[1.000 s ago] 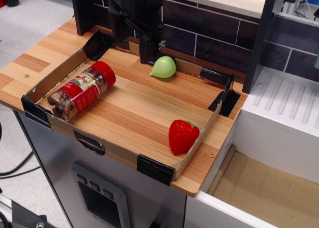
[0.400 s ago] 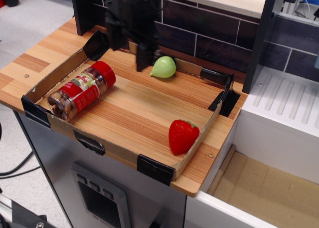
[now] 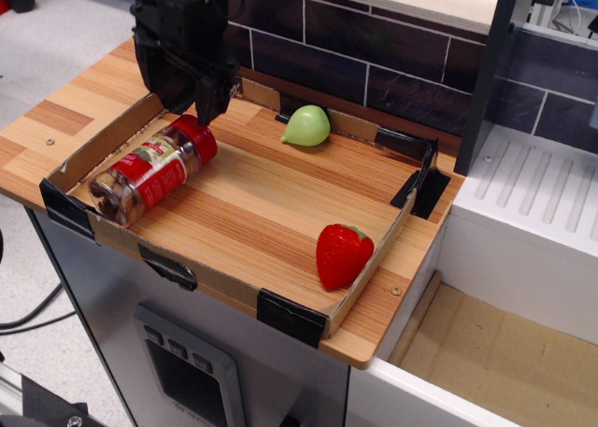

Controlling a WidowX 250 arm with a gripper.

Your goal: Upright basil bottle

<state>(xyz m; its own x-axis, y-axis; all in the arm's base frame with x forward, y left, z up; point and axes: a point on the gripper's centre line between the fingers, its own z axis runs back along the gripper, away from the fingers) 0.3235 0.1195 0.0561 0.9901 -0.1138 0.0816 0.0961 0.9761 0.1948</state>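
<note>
Observation.image view: gripper (image 3: 207,109) hovers over the lid end of the toppled basil bottle (image 3: 149,170).

The bottle lies on its side at the left of the cardboard tray (image 3: 366,276), red lid (image 3: 198,135) pointing toward the back wall, base toward the front-left corner. The black tool hangs just above the lid, apparently not touching; whether its fingers are spread or closed cannot be told from this angle. The jar looks rigid, smooth plastic, probably slippery and free to roll, moderately weighted by its lumpy contents. The best hold seems across the body near the lid, then tipping it onto its base. A green pear (image 3: 307,125) and toy strawberry (image 3: 341,254) sit well apart.
</note>
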